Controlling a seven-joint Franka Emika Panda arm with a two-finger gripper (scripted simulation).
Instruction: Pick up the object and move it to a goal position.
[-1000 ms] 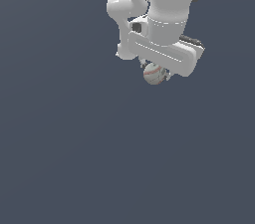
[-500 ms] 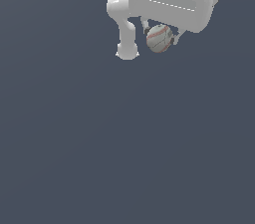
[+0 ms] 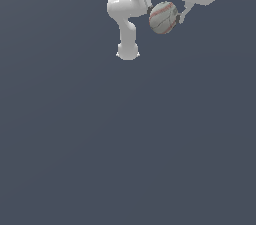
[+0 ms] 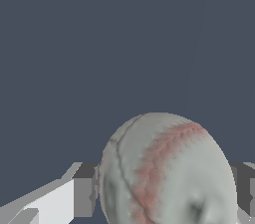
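Note:
The object is a small off-white ball [image 3: 163,17] with thin red seam lines. It hangs high in the exterior view, held between the two fingers of my gripper [image 3: 164,19], well above the dark grey floor. The white hand covers the gripper's upper part at the top edge. In the wrist view the ball [image 4: 167,170] fills the space between the two grey fingertips [image 4: 84,190], which press on its two sides.
The white arm's base [image 3: 127,51] and lower links stand to the exterior view's left of the ball. The plain dark grey floor [image 3: 125,144] fills the remainder of both views. No goal marker shows.
The gripper has risen with the ball and moved towards the camera, to the exterior view's right. The hand now sits partly beyond the top edge.

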